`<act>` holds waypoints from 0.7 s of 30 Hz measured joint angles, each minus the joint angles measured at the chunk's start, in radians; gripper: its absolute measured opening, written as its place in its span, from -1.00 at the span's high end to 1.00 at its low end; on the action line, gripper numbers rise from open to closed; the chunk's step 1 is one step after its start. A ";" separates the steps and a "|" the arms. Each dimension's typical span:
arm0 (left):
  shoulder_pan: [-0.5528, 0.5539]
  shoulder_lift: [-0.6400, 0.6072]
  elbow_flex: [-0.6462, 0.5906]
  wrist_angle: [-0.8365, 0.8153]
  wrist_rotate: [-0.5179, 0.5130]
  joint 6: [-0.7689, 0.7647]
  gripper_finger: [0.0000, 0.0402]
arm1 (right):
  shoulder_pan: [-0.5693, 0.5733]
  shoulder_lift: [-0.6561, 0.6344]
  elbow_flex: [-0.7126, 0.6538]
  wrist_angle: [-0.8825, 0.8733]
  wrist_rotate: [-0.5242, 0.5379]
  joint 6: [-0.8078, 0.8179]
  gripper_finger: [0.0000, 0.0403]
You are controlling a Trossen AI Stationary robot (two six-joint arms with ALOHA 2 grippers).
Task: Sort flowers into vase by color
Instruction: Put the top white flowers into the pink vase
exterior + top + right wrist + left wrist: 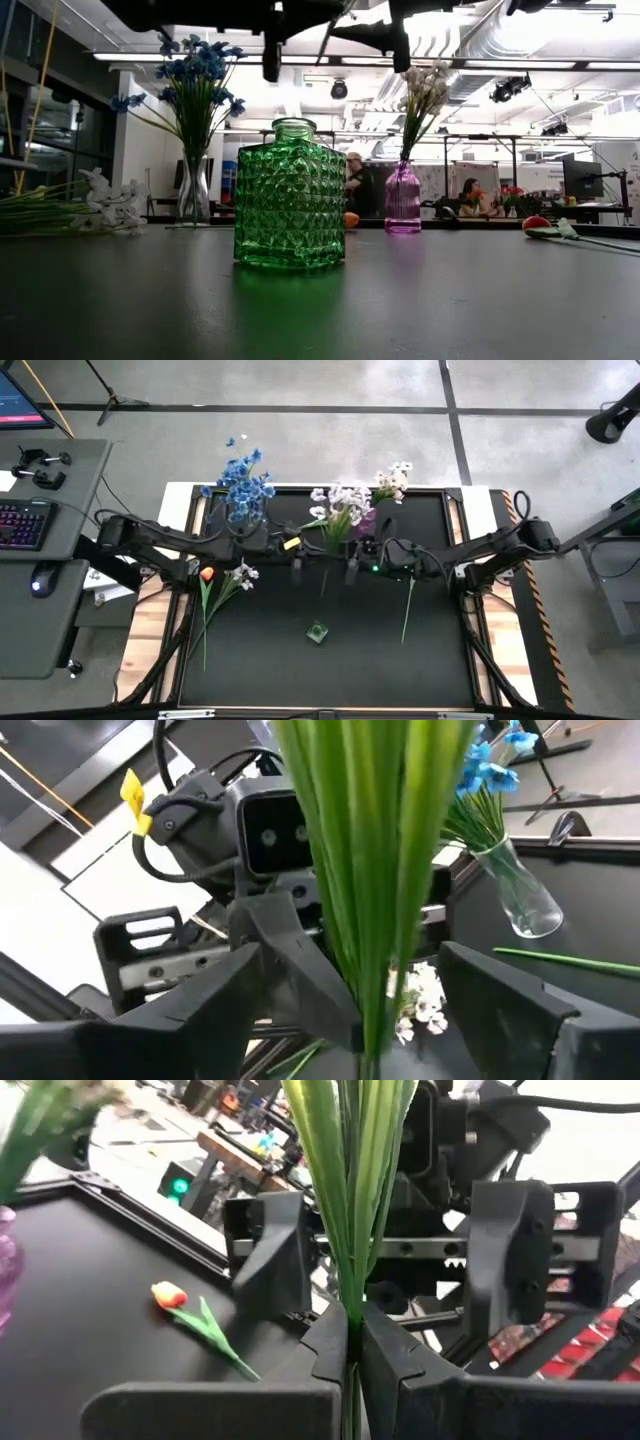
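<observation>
Flowers (345,1200) sit clamped in the left gripper (352,1342) above the black table (400,670); right gripper (375,1010) spread wide around the stems, blossoms white.

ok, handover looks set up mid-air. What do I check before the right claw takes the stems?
1. Left claw shut on the green stems: ok.
2. Right claw open, a finger on either side of the stems: ok.
3. Stems run through the middle of the right claw's gap: ok.
4. Blossom colour of the held bunch: white.
5. Purple vase upright, white blossoms in it: ok.
6. Green vase upright and empty, below the arms: ok.
</observation>
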 joint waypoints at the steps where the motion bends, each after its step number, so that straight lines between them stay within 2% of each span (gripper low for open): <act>1: 0.000 0.011 0.011 0.000 0.013 0.004 1.00 | -0.002 0.001 0.000 0.004 0.001 0.007 -0.41; 3: 0.000 0.031 0.025 -0.002 0.035 0.007 1.00 | -0.002 0.002 0.000 0.005 0.002 0.004 -0.31; 5: 0.000 0.046 0.035 -0.001 0.054 0.007 1.00 | -0.002 0.002 0.000 0.004 0.004 -0.001 -0.13; 7: 0.000 0.053 0.038 -0.009 0.065 0.008 1.00 | -0.002 0.002 0.000 0.001 0.005 -0.002 0.12; 11: 0.006 0.047 0.039 -0.048 0.069 0.010 1.00 | 0.000 0.002 0.000 -0.005 0.006 -0.004 0.80; 12: 0.008 0.042 0.039 -0.055 0.071 0.011 1.00 | 0.000 0.002 0.000 -0.006 0.008 -0.010 0.90; 18: 0.030 0.003 0.039 -0.108 0.105 0.017 0.98 | -0.001 -0.009 0.001 -0.026 -0.021 -0.019 0.98; 21: 0.048 -0.041 0.040 -0.187 0.111 0.021 0.89 | -0.001 -0.049 0.001 -0.099 -0.025 -0.036 0.98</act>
